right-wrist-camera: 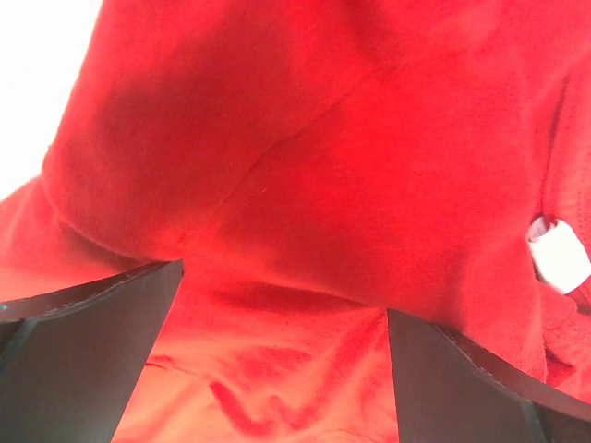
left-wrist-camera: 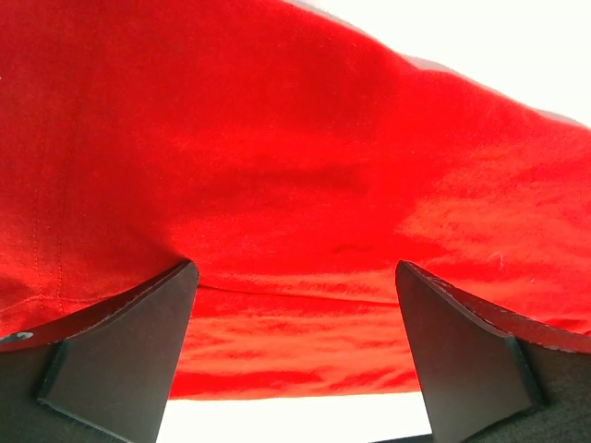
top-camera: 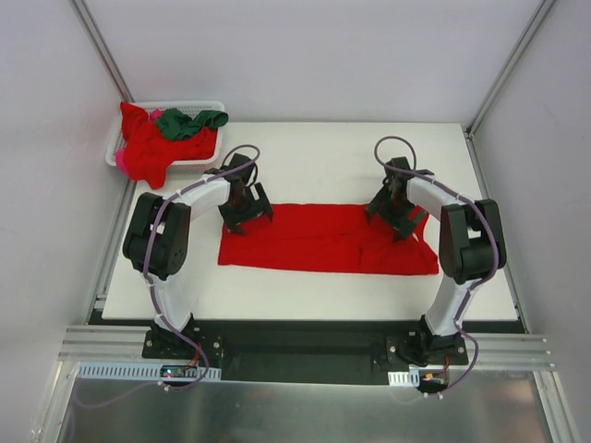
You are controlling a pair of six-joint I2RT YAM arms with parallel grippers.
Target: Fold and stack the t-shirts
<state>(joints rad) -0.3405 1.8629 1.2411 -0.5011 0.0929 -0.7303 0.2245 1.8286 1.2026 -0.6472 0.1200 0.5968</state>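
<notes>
A large red t-shirt (top-camera: pixel 328 240) lies flat on the white table, folded into a long band running left to right. My left gripper (top-camera: pixel 246 218) stands over the band's far left corner. In the left wrist view the gripper (left-wrist-camera: pixel 295 268) is open, its jaws wide apart over the red cloth (left-wrist-camera: pixel 305 166), with the hem and white table below. My right gripper (top-camera: pixel 397 220) stands over the far right end. In the right wrist view it (right-wrist-camera: pixel 284 288) is open over creased red cloth (right-wrist-camera: pixel 305 166). More t-shirts, red (top-camera: pixel 148 148) and dark green (top-camera: pixel 189 121), lie heaped in the basket.
A white lattice basket (top-camera: pixel 211 107) sits off the table's far left corner, with a red shirt hanging over its near rim. The white table (top-camera: pixel 314 157) shows bare behind the shirt. Grey walls and metal posts enclose the sides. A white label (right-wrist-camera: pixel 559 254) shows on the cloth.
</notes>
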